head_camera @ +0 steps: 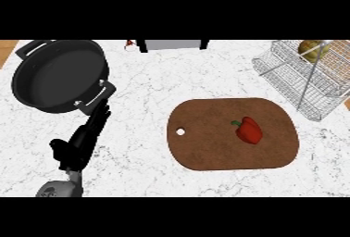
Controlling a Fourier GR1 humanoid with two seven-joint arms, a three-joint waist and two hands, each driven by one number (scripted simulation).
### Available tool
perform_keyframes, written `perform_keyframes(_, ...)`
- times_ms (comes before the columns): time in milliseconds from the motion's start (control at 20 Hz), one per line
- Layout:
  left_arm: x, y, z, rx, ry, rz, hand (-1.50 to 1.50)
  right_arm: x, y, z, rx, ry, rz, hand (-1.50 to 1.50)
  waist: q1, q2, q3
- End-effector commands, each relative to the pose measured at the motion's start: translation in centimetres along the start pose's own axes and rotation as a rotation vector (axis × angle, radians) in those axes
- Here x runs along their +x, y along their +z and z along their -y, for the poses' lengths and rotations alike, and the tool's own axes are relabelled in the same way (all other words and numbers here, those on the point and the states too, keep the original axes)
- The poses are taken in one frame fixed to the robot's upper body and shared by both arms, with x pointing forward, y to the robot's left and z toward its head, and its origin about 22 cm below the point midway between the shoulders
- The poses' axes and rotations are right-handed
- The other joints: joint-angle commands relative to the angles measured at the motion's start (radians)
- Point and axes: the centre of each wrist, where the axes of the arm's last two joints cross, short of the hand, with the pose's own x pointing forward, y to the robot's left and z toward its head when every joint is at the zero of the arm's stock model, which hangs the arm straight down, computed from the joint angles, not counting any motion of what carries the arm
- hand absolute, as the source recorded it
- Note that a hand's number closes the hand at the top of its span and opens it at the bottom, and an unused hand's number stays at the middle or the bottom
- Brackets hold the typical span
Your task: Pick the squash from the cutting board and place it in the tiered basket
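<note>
One yellowish squash (312,50) already sits in the tiered basket (301,88) at the worktop's far right corner, partly hidden behind the wire, while the cutting board (232,134) near the right edge carries only a red pepper (249,130) and no squash. Judging by its look, the squash would be firm, smooth-skinned and fairly light, best taken around its widest part, though the wires hide much of it. Its placement seems complete. At the worktop's near left, the left robot hand (80,139) is held with straight, relaxed fingers, gripping nothing, fingertips just beside the handle of a dark pan (60,76) at the far left corner. No right robot hand shows.
</note>
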Motion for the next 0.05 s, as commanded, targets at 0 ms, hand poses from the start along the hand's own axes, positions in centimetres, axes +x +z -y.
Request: perform_keyframes(0,-0.72,1.09,-0.64,0.011,0.006,-0.011,0.00,-0.11,-0.90,5.47,0.034,0.021,0.033,-1.50,-0.017,-0.004,-0.001)
